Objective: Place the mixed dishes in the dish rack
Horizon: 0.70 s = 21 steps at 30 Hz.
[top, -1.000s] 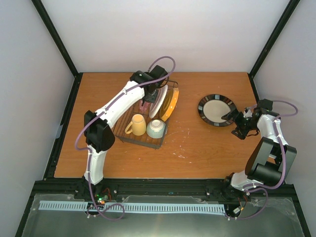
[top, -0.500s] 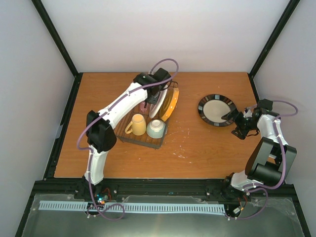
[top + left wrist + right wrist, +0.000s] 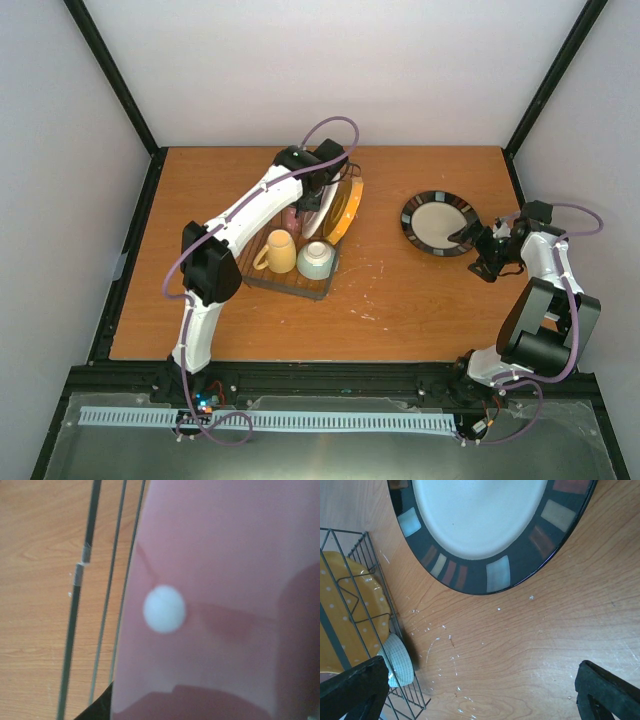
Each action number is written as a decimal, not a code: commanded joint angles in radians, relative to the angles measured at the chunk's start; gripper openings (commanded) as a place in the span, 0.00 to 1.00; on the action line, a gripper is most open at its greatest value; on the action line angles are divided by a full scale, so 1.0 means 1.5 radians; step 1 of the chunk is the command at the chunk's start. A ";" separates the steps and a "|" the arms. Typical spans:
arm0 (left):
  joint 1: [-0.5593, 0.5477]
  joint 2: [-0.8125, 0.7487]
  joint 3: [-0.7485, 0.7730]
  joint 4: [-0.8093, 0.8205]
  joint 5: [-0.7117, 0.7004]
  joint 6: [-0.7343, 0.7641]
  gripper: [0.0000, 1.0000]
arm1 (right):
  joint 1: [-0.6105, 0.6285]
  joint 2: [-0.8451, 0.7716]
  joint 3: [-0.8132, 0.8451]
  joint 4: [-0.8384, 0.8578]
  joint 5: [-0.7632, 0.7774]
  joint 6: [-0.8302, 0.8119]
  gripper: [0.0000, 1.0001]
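**Your workspace: wooden table, pale walls**

You are looking down on an orange-brown wood-grain table (image 3: 420, 310), flecked with small white scuffs (image 3: 440, 650) toward its front. Plain pale walls (image 3: 330, 70) close it in on three sides, with black posts (image 3: 112, 75) rising at the back corners. A dark rail (image 3: 330, 376) borders the near edge. The light is soft and even.

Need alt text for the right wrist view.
A dark-rimmed, beige-centred plate lies flat on the wooden table, beyond the open right gripper. At left, the dark wire dish rack holds an orange white-dotted plate.
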 commanded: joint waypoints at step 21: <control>0.011 0.034 0.034 0.018 0.005 -0.017 0.98 | 0.000 -0.005 -0.007 -0.001 -0.004 -0.010 1.00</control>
